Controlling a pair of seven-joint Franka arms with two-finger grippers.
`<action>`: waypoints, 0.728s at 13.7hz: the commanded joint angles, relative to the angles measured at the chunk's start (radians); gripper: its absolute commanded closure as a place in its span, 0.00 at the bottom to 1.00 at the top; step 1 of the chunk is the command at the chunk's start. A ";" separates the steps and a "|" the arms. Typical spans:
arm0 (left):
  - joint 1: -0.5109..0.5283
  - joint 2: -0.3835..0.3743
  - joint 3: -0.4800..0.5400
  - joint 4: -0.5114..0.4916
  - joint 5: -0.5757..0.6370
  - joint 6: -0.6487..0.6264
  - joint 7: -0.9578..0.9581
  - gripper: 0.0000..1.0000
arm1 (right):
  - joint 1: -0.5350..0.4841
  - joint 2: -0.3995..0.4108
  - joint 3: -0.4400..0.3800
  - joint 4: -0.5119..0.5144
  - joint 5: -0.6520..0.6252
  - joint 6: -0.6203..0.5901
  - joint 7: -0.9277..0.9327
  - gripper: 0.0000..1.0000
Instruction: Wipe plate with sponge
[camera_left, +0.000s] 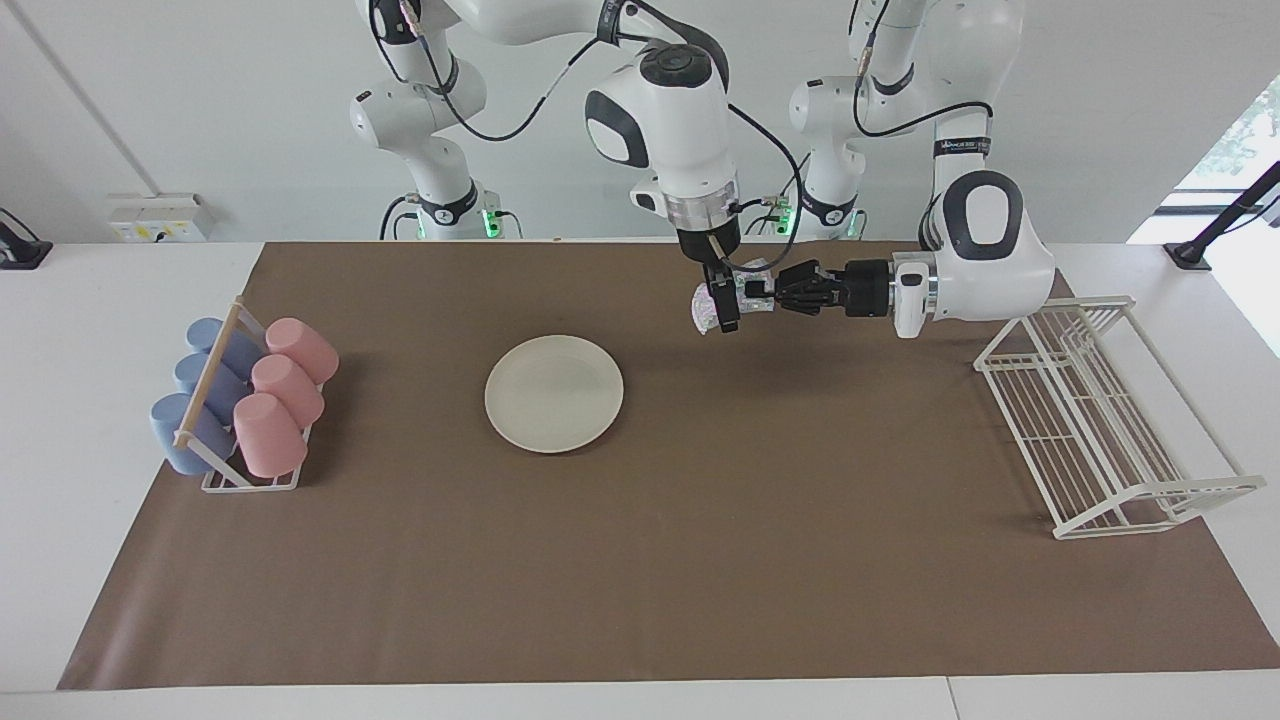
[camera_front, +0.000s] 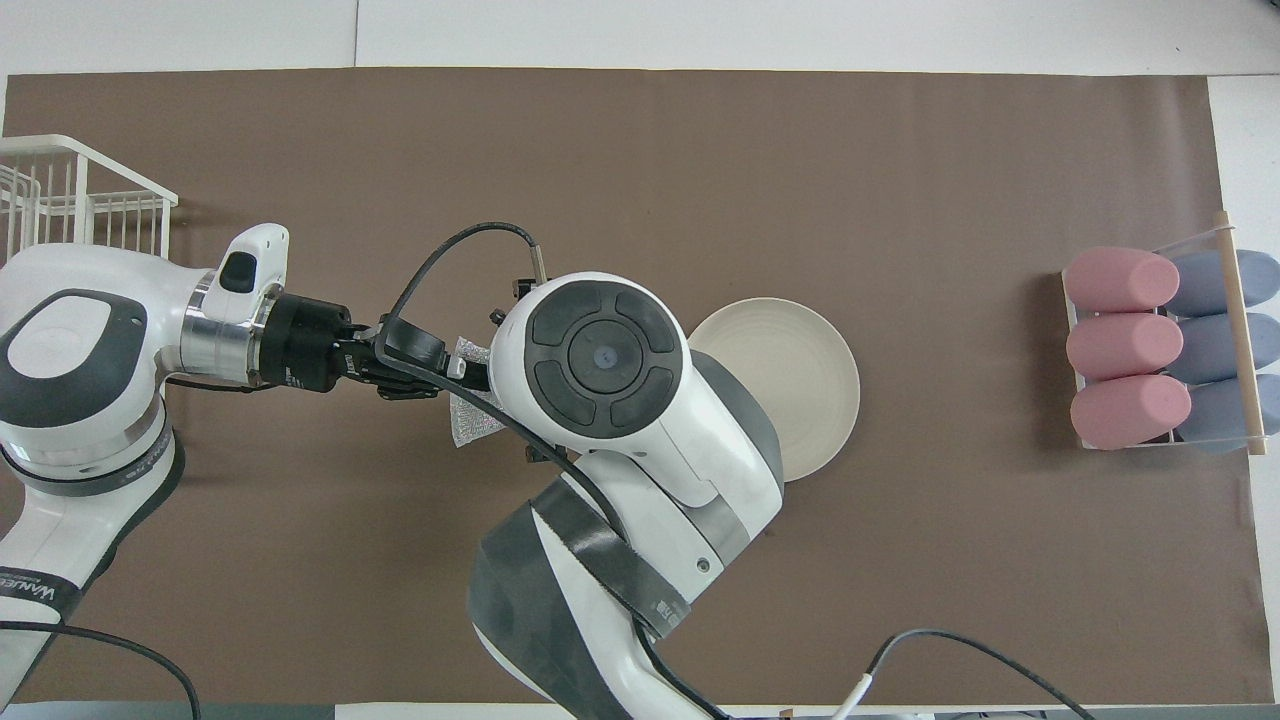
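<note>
My left end effector (camera_left: 768, 295) reaches in sideways, pinching the small silvery-white sparkly sponge (camera_left: 705, 312) in the air above the brown mat. My right end effector (camera_left: 726, 305) hangs straight down at that sponge with fingers spread; whether they touch it I cannot quite tell. The round cream-white plate (camera_left: 554, 392) lies bare on the counter, toward my right arm's end.

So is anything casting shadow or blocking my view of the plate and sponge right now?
Facing view: plate evenly lit, only a thin shadow along its edge; sponge partly covered by the right claw. Overhead view: the right arm's wrist hides part of the plate and most of the sponge.
</note>
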 joint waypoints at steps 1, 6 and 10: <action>0.004 -0.010 0.001 -0.019 -0.022 -0.015 0.019 1.00 | 0.002 -0.028 0.003 -0.049 0.003 0.028 0.016 0.01; 0.002 -0.012 0.001 -0.020 -0.022 -0.018 0.017 1.00 | 0.004 -0.028 0.003 -0.048 -0.004 0.030 0.001 0.60; 0.004 -0.012 0.001 -0.020 -0.020 -0.027 0.019 1.00 | 0.004 -0.028 0.003 -0.046 -0.011 0.024 -0.008 0.62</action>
